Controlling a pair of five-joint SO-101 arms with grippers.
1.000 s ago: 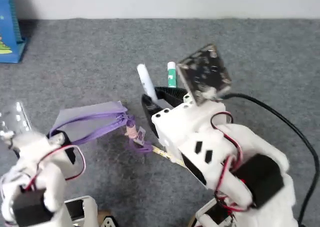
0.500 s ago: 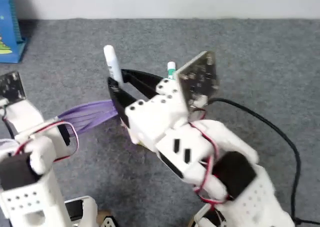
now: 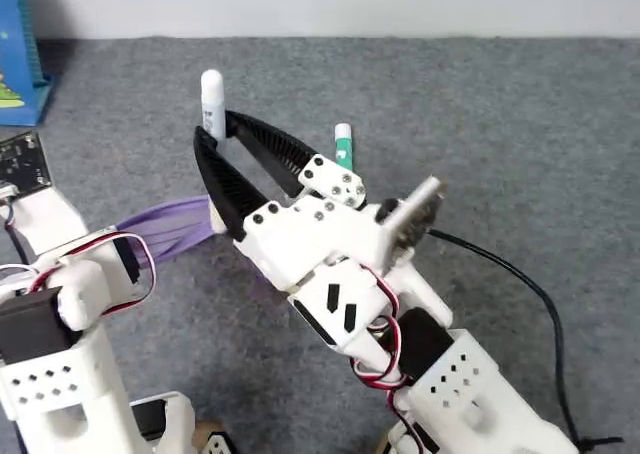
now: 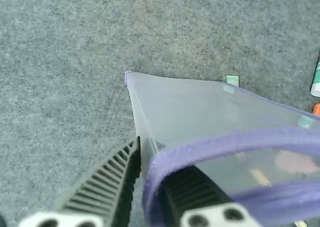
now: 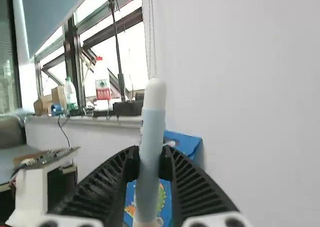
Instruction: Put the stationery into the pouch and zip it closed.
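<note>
My right gripper (image 3: pixel 213 144) is shut on a white marker (image 3: pixel 211 96), held upright above the carpet near the pouch's far end. The right wrist view has the marker (image 5: pixel 150 132) standing between the black fingers (image 5: pixel 112 179). The translucent pouch with a purple zip edge (image 3: pixel 165 226) lies at the left, partly hidden by the right arm. My left gripper (image 4: pixel 142 187) is shut on the pouch's purple rim (image 4: pixel 210 146) and holds the mouth up. Some small items show through the pouch wall (image 4: pixel 200 107). A green-and-white pen (image 3: pixel 343 146) lies on the carpet behind the right arm.
A blue box (image 3: pixel 16 64) stands at the far left edge by the wall. The right arm's black cable (image 3: pixel 520 284) trails over the grey carpet at the right. The left arm's body (image 3: pixel 55 314) fills the near left corner. The pen's end (image 4: pixel 315 79) lies beyond the pouch.
The right arm has swung left and tilted up, carrying the white marker from the middle to above the pouch's far end. The left arm has shifted a little with the pouch.
</note>
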